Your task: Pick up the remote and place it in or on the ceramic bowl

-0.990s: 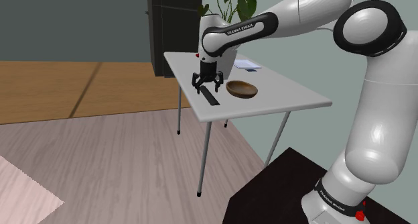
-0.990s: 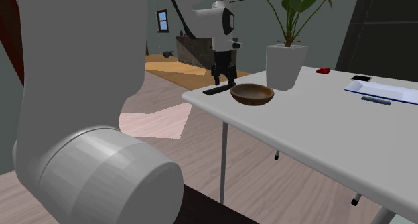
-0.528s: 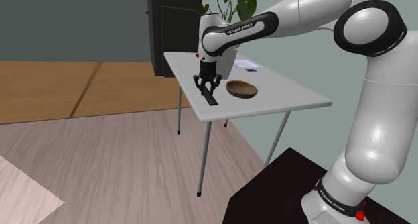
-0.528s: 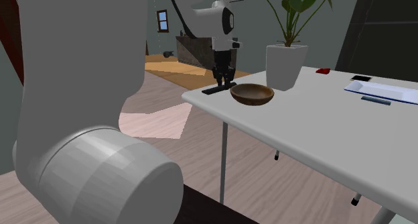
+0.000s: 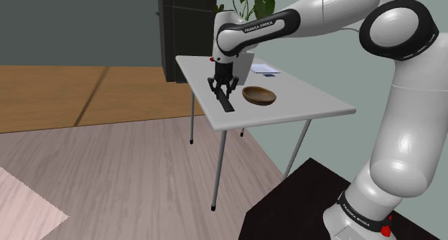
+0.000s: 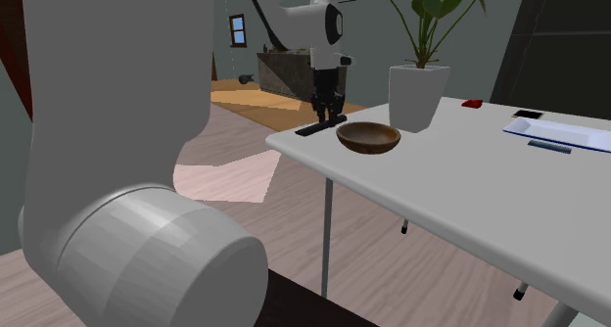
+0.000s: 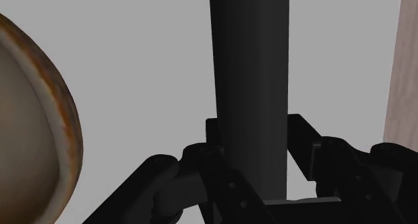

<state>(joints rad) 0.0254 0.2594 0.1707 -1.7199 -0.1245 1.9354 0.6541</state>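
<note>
- At the near corner of the pale grey bench point(image 5: 301, 102), the black end effector point(image 5: 223, 92) points down from the white arm, clamped on the remote point(image 5: 227, 104).
- The remote is a long, slim black bar with a smooth, unmarked face. In the wrist view it runs straight out between the two fingers point(image 7: 303, 139), which press on its sides.
- The remote slants along the bench edge. Whether its far end rests on the surface or hangs just above it cannot be told.
- The bowl point(image 5: 259, 95) sits just beside the remote, toward the shoulder view's right, and apart from it. It is round and shallow.
- It looks brown from outside. In the wrist view it has a pale inside and a mottled rust-brown rim.
- The bench top is flat and matte, on thin pale legs, over a light plank floor point(image 5: 129, 174).
- Behind the bowl stands a white, square, tapered plant pot point(image 6: 418, 97) holding broad green leaves point(image 6: 431, 12). It is close to the arm's wrist.
- Farther along the bench lie a small red thing point(image 6: 472, 104), a small flat black thing point(image 6: 528, 114) and a white sheet point(image 6: 558, 131), all well apart from the bowl.
- A dark cabinet point(image 5: 187, 30) rises beyond the bench.
</note>
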